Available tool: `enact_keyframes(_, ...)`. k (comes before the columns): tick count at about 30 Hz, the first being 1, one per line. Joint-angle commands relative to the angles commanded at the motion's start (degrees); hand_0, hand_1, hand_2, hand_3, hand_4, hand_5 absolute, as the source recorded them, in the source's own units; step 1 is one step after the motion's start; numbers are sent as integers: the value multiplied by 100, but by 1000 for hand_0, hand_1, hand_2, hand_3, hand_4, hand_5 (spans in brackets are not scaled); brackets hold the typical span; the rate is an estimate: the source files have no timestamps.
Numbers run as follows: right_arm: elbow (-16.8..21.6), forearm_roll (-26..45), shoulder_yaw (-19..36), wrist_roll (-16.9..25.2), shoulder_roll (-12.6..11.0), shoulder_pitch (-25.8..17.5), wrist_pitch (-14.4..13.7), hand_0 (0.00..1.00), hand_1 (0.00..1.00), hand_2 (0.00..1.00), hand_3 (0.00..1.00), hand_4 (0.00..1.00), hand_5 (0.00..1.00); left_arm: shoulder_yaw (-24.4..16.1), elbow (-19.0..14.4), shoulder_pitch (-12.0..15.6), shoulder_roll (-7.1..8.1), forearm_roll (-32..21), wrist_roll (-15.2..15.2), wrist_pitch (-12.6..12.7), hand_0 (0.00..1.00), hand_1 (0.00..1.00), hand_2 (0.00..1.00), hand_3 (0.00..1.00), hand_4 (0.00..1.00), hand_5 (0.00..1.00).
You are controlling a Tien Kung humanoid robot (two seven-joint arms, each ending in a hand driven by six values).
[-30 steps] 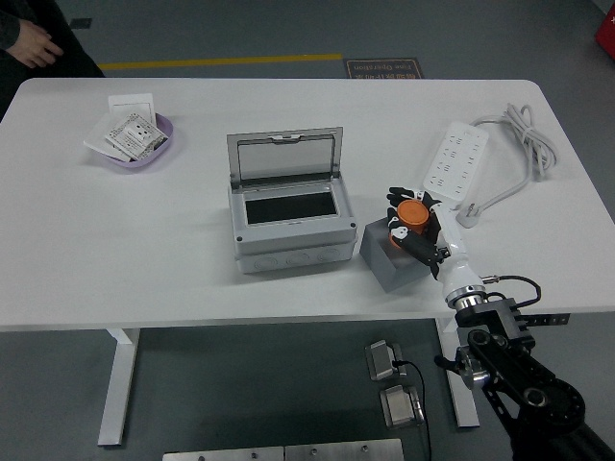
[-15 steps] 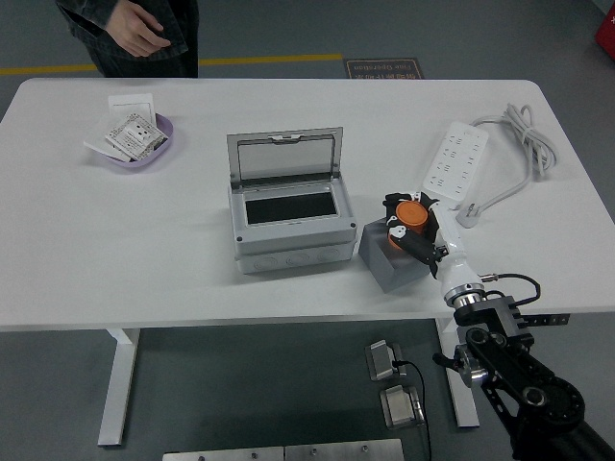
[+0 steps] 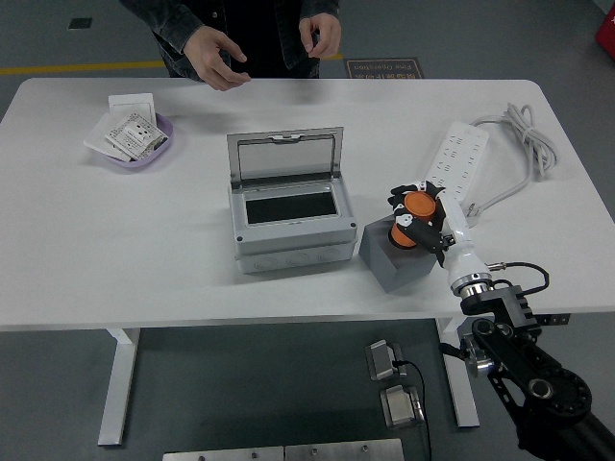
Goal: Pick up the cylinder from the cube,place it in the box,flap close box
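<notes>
Right hand (image 3: 420, 219): coming in from the lower right corner on a black arm with a white forearm, fingers wrapping closed around the orange cylinder (image 3: 413, 212)

Orange cylinder: sitting in that grasp over the top of the grey cube (image 3: 397, 254), tilting a little; whether it is touching the cube's top face cannot be told

Grey cube: standing on the white table (image 3: 115, 250) near its front edge, just beside the right side of the box (image 3: 288, 213)

Box: grey, lying at the table's middle, its clear-windowed flap (image 3: 284, 157) standing upright at the back edge, its dark rectangular opening showing

White power strip (image 3: 455, 164): lying behind the hand toward the right rear, its coiled cable (image 3: 525, 136) trailing near the table's right edge

Lilac dish (image 3: 139, 141): sitting at the left rear corner, holding white packets and cards

Person (image 3: 252, 34): standing at the far side in a dark jacket, one hand (image 3: 216, 55) hovering over the table's far edge with fingers loosely curling, the other hand (image 3: 322, 36) hanging just behind the edge; both empty, both well apart from the box

Left arm: not showing in this view
</notes>
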Motion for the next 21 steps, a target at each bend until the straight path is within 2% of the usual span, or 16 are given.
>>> enact_keyframes(1,17,-15,3,-5,-11,11,-6,506,226,387,270,2,2,-3,0,1,0,1,-1,1,706,707,645,704,751,542)
enact_keyframes(6,167,-153,-2,-79,-82,81,-74,506,226,387,270,2,2,-6,0,0,-1,4,-5,3,706,707,645,704,751,542)
enact_keyframes(7,223,-210,-6,-112,-107,108,-104,454,207,381,269,2,2,-10,0,-1,-1,9,-4,3,705,705,644,700,750,539)
enact_keyframes(10,366,-397,-22,-203,-173,187,-198,454,207,381,269,2,2,-21,0,1,3,19,1,2,705,705,644,700,750,539)
enact_keyframes(18,535,-1196,-357,-522,-320,731,-415,438,216,376,270,2,2,-45,0,5,16,38,12,5,705,706,643,699,751,538)
enact_keyframes(19,519,-1298,-447,-569,-332,821,-429,308,183,375,270,2,2,-49,0,5,18,41,14,6,704,704,642,698,750,537)
enact_keyframes(21,476,-1524,-645,-671,-347,1005,-451,308,183,375,270,2,2,-63,0,3,22,56,17,8,704,704,642,698,750,537)
